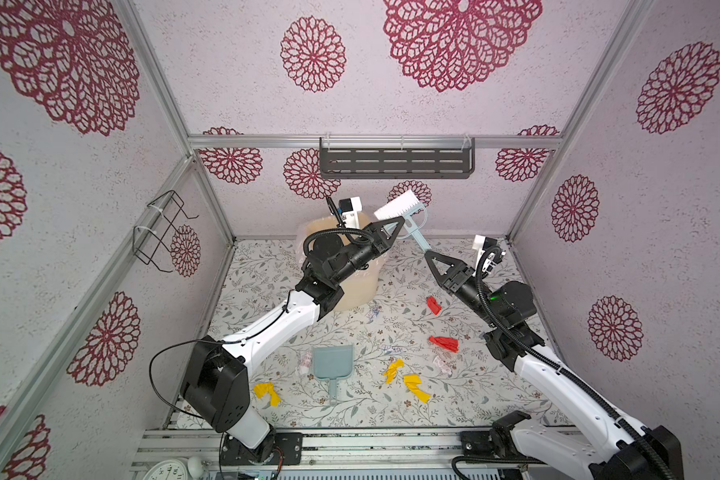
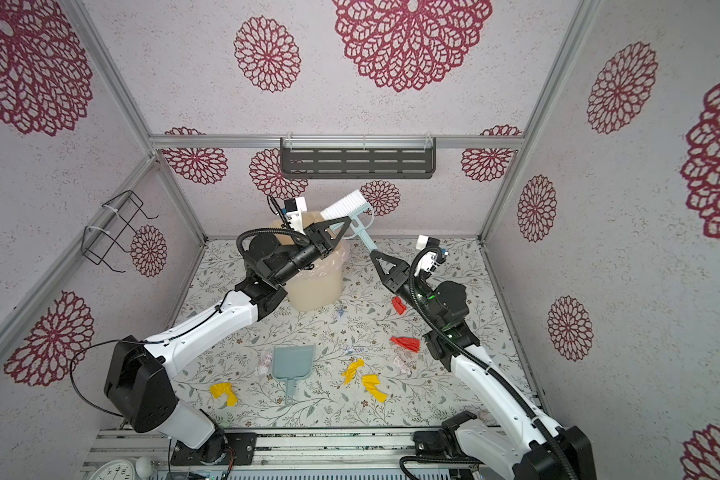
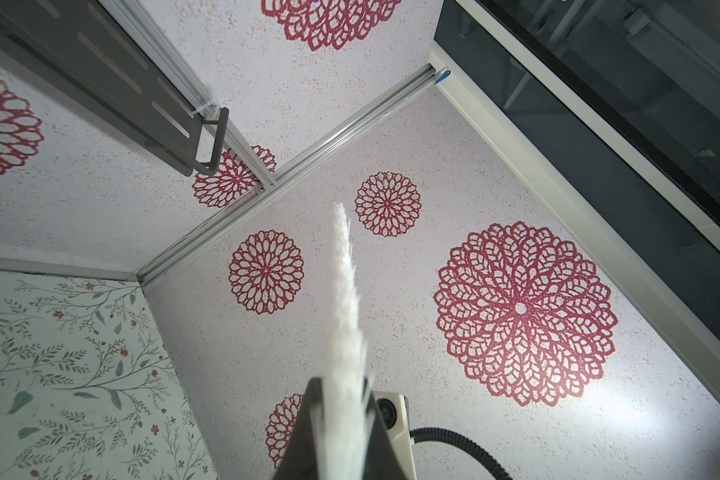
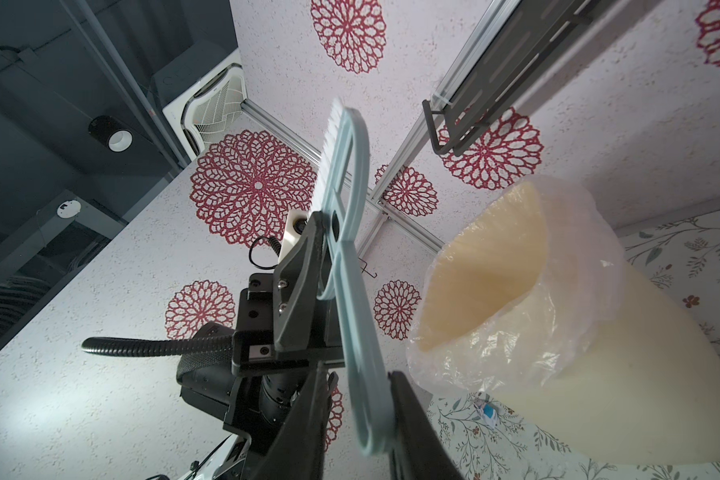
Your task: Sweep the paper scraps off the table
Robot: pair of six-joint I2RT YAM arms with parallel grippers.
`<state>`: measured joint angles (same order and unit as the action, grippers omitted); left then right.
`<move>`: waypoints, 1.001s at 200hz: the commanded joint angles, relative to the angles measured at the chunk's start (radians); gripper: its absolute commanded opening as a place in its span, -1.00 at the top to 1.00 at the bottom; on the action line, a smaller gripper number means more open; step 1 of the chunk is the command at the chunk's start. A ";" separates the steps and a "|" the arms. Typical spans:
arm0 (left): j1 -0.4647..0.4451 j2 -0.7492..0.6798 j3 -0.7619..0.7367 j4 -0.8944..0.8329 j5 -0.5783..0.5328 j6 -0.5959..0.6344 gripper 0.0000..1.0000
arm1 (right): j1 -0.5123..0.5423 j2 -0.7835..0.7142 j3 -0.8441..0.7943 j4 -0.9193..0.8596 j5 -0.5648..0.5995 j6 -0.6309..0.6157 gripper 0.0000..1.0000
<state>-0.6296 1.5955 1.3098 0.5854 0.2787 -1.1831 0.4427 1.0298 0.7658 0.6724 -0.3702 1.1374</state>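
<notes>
**A:** where's the brush (image 1: 400, 205) hanging out rn?
**B:** it's hovering over the far edge of the bench (image 1: 391, 291). left hand (image 1: 400, 224) is clamping the bristle end, right hand (image 1: 429, 254) is sitting narrow around the handle tip, can't tell if it's actually pinching.
**A:** and the paper scraps (image 1: 443, 343)?
**B:** lying mid-bench and toward the near edge, around the dustpan (image 1: 332, 361).

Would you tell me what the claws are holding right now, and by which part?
The left claw holds the hand brush by its bristled head; the right claw brackets the handle's end, though a firm grip there cannot be confirmed.
</notes>
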 commanded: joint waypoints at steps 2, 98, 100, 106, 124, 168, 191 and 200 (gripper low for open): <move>0.001 -0.024 -0.014 0.001 -0.003 0.013 1.00 | -0.003 -0.032 0.014 0.058 0.004 0.005 0.45; 0.001 -0.040 -0.024 -0.009 0.001 0.012 1.00 | -0.012 -0.027 0.020 0.056 0.014 0.005 0.43; 0.001 -0.040 -0.024 -0.009 0.002 0.013 1.00 | -0.013 -0.026 0.021 0.056 0.013 0.005 0.44; 0.001 -0.040 -0.023 -0.011 0.001 0.012 1.00 | -0.013 -0.024 0.021 0.057 0.011 0.005 0.46; 0.001 -0.039 -0.020 -0.012 0.000 0.014 1.00 | -0.012 -0.020 0.027 0.052 -0.001 0.004 0.57; 0.001 -0.034 -0.014 -0.016 0.005 0.013 1.00 | -0.012 -0.024 0.024 0.044 -0.007 0.005 1.00; 0.001 -0.032 -0.012 -0.025 0.009 0.013 0.98 | -0.013 -0.025 0.026 0.043 -0.006 0.005 1.00; 0.001 -0.034 -0.012 -0.026 0.008 0.013 0.90 | -0.014 -0.024 0.026 0.044 -0.006 0.005 1.00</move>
<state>-0.6277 1.5803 1.2949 0.5705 0.2783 -1.1885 0.4324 1.0279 0.7662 0.6754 -0.3702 1.1580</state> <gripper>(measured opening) 0.106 0.075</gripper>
